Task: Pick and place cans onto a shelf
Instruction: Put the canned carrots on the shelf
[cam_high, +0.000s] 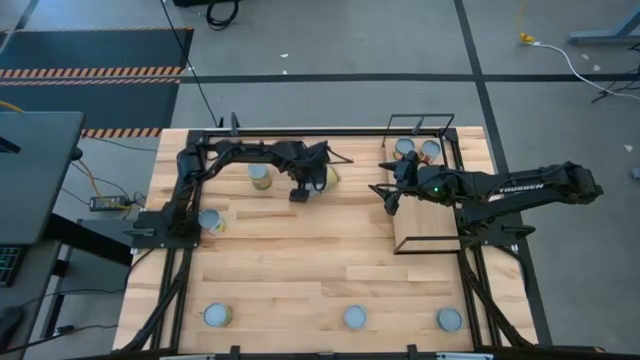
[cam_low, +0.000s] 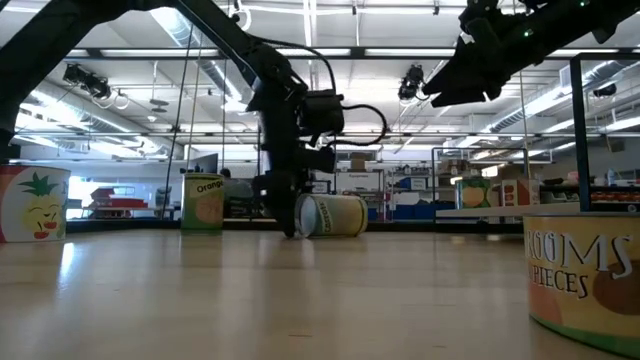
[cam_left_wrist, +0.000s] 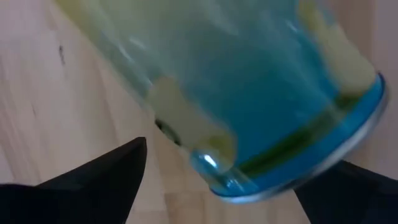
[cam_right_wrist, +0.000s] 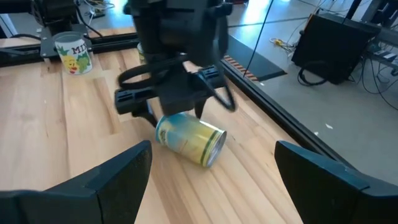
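A can with a yellow-green label (cam_high: 326, 176) lies on its side on the table, in the far middle; it also shows in the low view (cam_low: 335, 215) and the right wrist view (cam_right_wrist: 189, 140). My left gripper (cam_high: 304, 190) is open, low at the table, at this can's near end (cam_left_wrist: 261, 168). My right gripper (cam_high: 389, 197) is open and empty, raised above the left edge of the shelf (cam_high: 430, 225). Two cans (cam_high: 404, 147) (cam_high: 428, 150) stand on the shelf's far end. My left gripper's fingers (cam_left_wrist: 106, 177) stand one on each side of the lying can's end rim (cam_left_wrist: 249, 180), coming down at a slant from the table's left. I cannot tell whether either finger touches the can, which rests on its side on the table.
An upright can (cam_high: 260, 175) stands just left of my left gripper, and another (cam_high: 210, 222) stands near the left arm's base. Three cans (cam_high: 217, 316) (cam_high: 355, 318) (cam_high: 449, 320) stand along the near edge. Bare tabletop lies in the middle.
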